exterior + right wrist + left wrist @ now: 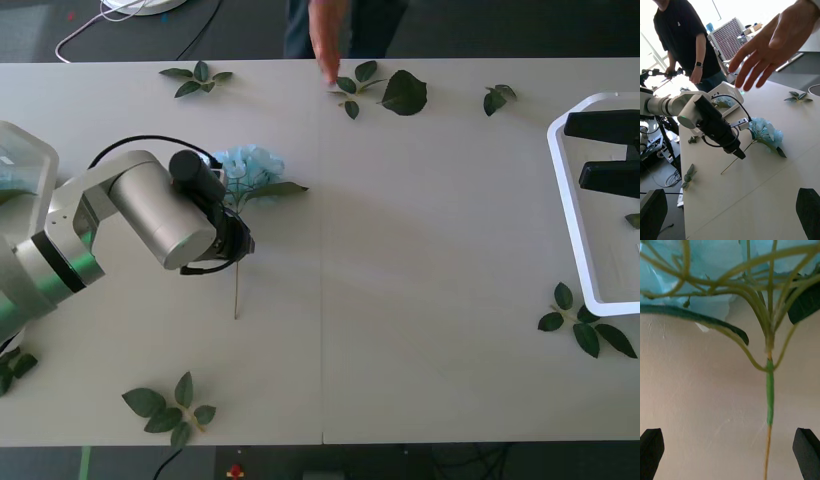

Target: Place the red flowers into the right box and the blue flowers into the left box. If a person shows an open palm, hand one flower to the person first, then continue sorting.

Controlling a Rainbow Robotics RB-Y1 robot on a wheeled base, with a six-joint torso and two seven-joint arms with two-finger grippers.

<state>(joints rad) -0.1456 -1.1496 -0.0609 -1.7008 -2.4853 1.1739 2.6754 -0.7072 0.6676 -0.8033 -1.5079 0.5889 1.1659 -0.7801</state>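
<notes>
Blue flower (250, 168) partly behind arm, seemingly

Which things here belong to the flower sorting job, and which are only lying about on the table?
For the job:
- blue flower
- left hand, open, its stem between the fingers
- left box
- right box, right hand above it
- person's hand, palm open over the table

Lying about:
- loose leaf sprigs
- cables

The left arm (130, 215) is built of silver-grey cylindrical links with a green ring near one joint and a black wrist section. A thin black cable (150, 142) loops from the arm to the wrist. The left tool (730, 453) has two black fingers, as does the right tool (610, 150).
</notes>
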